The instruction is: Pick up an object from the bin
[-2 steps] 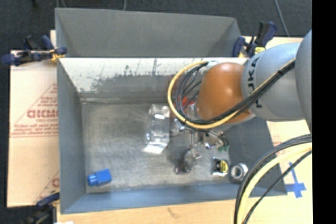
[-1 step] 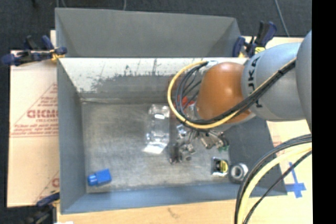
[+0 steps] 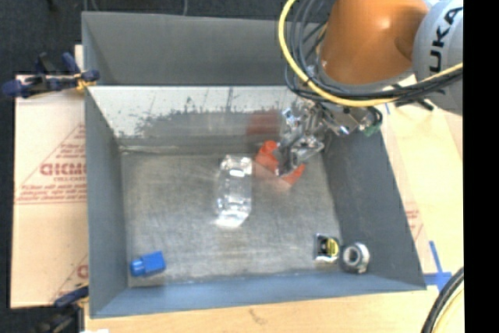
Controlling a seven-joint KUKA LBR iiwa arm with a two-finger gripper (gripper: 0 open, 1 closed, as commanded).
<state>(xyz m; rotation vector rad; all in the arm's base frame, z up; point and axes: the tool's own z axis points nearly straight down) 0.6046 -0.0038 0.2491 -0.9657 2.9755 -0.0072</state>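
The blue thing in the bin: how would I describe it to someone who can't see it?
Find the grey bin, then its lower left corner in the view. A small blue block lies there alone. Nothing else in the bin is blue: the nearest thing, a clear plastic piece, lies mid-bin.

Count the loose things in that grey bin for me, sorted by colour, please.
clear plastic piece: 1
orange-red block: 1
blue piece: 1
yellow-and-black item: 1
silver metal ring: 1
Total: 5
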